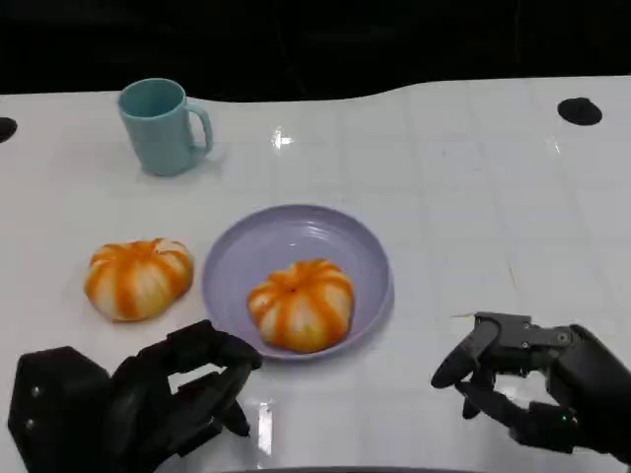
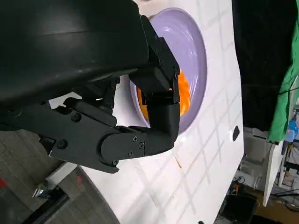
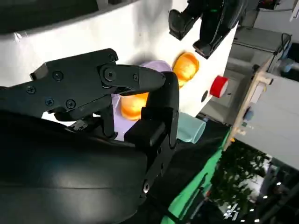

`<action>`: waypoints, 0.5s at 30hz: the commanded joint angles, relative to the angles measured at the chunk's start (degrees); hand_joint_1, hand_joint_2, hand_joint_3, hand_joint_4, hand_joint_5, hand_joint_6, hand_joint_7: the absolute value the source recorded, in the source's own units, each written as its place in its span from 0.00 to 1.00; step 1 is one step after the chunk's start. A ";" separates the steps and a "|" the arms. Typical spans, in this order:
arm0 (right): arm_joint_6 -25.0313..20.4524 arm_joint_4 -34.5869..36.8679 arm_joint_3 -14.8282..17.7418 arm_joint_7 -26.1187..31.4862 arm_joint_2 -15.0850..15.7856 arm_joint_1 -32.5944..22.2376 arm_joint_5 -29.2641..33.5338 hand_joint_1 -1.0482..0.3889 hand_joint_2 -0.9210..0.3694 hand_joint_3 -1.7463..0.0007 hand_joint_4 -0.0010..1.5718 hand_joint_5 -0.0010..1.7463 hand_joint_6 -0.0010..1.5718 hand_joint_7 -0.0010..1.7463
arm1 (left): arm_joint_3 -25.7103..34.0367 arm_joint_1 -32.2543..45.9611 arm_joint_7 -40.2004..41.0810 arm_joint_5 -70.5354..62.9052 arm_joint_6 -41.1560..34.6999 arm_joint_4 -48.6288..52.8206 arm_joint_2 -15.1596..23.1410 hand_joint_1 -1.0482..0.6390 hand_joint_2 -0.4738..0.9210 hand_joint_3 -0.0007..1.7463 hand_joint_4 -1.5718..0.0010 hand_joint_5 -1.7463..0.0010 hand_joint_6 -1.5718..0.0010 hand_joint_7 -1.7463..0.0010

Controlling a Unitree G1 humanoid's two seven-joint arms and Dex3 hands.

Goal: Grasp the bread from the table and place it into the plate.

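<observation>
Bread, an orange-striped round bun [image 1: 138, 279], lies left of the lilac plate [image 1: 367, 258]; another bun [image 1: 301, 304] occupies it. Both hands, left [image 1: 148, 399] and right [image 1: 532, 379], hover empty, fingers curled in. Crowding risks rolling.

Your right wrist camera looks past the robot's own black right hand [image 3: 135, 107], whose fingers [image 3: 161, 112] are curled in with nothing between them. Beyond them you can see part of the shallow lilac plate [image 3: 159, 66] on the white table [image 3: 93, 32], with one round orange-and-white striped bread roll [image 3: 133, 105] lying on it. A second striped roll [image 3: 186, 67] sits on the table just beside the plate. The pale teal mug [image 3: 190, 128] stands near the plate. The robot's other black hand [image 3: 210, 21] hangs over the table, holding nothing. A small red round object [image 3: 217, 86] shows off the table's edge.
</observation>
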State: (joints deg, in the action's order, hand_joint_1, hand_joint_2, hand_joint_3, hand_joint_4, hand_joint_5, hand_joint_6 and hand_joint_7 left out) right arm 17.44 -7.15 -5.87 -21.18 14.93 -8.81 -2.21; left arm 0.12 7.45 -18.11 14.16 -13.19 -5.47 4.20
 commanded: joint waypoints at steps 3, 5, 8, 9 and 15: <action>-2.82 -1.78 1.04 2.01 -1.94 -3.56 -1.57 0.49 0.02 0.70 0.41 0.93 0.38 0.79 | 1.00 0.37 0.28 0.33 -0.84 -0.62 1.01 0.36 1.00 0.23 0.57 0.04 0.56 0.30; -1.24 0.15 1.28 3.20 -2.78 -3.44 -0.49 0.47 0.04 0.66 0.41 0.94 0.39 0.80 | 1.13 0.32 0.18 0.32 -0.72 -0.49 1.04 0.36 1.00 0.23 0.57 0.04 0.56 0.30; 1.52 3.66 1.65 4.14 -3.45 -2.71 0.32 0.46 0.06 0.63 0.42 0.95 0.39 0.83 | 1.33 0.19 0.17 0.29 -0.79 -0.35 1.03 0.36 1.00 0.23 0.57 0.04 0.56 0.30; 2.49 4.86 1.77 4.15 -3.50 -2.34 0.43 0.46 0.06 0.63 0.42 0.96 0.38 0.83 | 1.38 0.12 0.27 0.25 -0.93 -0.34 1.01 0.36 1.00 0.23 0.57 0.04 0.57 0.30; 7.58 10.41 2.04 4.13 -2.86 -0.27 2.29 0.46 0.06 0.63 0.42 0.97 0.38 0.83 | 1.59 -0.13 -0.10 0.10 -0.24 0.38 1.01 0.36 1.00 0.24 0.58 0.03 0.57 0.29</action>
State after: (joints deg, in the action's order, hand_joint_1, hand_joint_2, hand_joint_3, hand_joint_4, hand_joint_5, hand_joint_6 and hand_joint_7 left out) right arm 22.66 1.47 -4.58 -17.26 11.17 -9.86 -0.33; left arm 1.27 7.40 -18.11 14.24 -13.95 -5.46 4.42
